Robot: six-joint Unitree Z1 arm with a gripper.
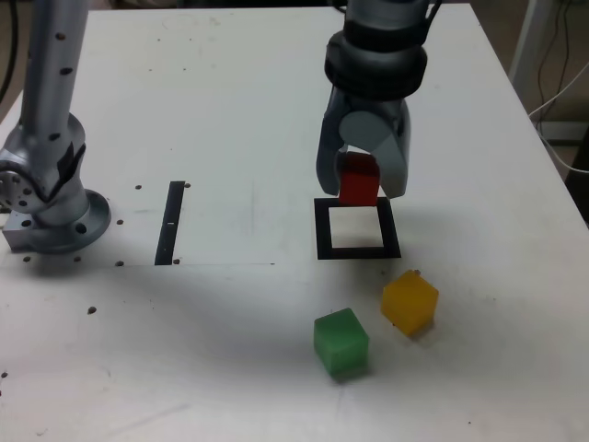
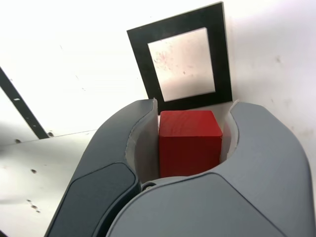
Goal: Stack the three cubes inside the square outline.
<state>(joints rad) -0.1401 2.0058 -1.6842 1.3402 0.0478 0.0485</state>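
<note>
Red cube [image 2: 189, 142], pinched in my pincer [image 1: 362, 175], hangs over the square outline's [image 1: 321, 228] six-o'clock edge. Released here, it could land on the frame, off-centre. Green cube [image 1: 340, 341] and yellow cube [image 1: 409, 301] lie toward six o'clock on the table [image 1: 230, 92].

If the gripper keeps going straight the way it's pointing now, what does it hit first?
The gripper points down, shut on the red cube. Straight on, the cube would probably meet the square outline's near edge or the table just in front of it, not the white centre; depth is unclear.
</note>
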